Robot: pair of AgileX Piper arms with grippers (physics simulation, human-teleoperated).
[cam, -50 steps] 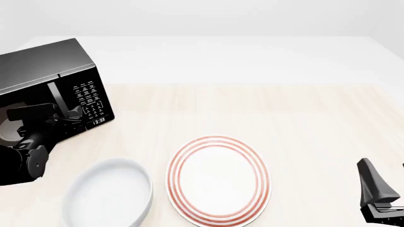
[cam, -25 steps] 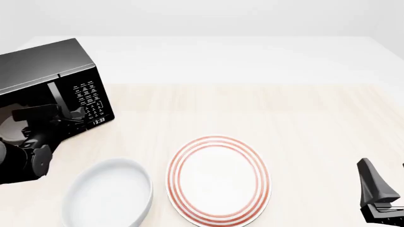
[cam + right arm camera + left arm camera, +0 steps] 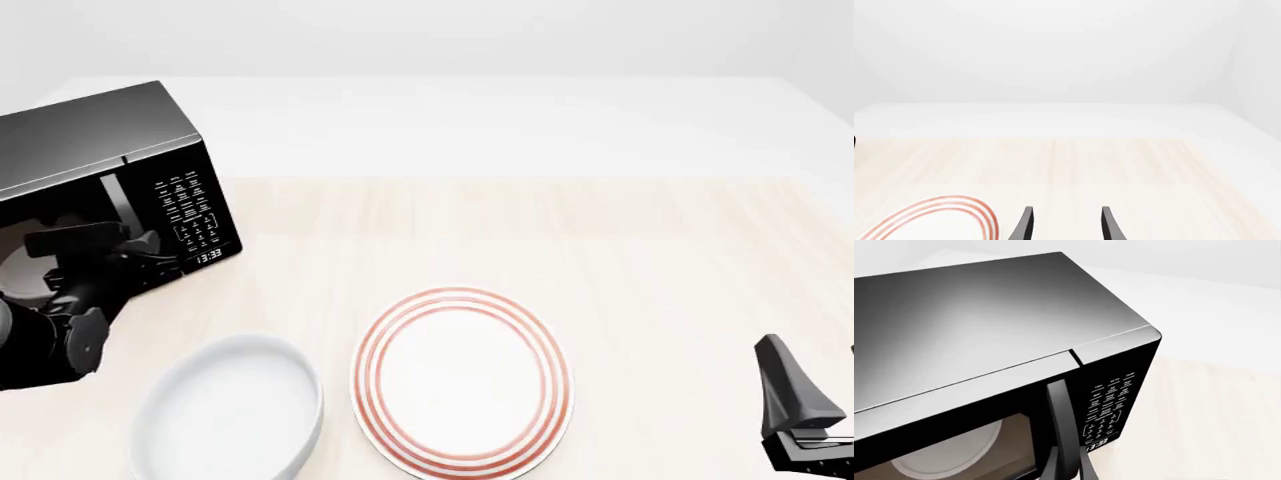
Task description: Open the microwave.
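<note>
Left gripper [image 3: 134, 255] shifted slightly down-left since earlier frame, fingers pinching vertical door handle [image 3: 1062, 430] of glossy black microwave [image 3: 114, 170]; door barely ajar, swing remains. Right gripper [image 3: 1064, 225] idle, jaws apart.

The glossy black box microwave [image 3: 120, 190] shows "13:33" on its digital clock [image 3: 210, 256]; the white keypad labels [image 3: 1111, 400] are too small to read.
</note>
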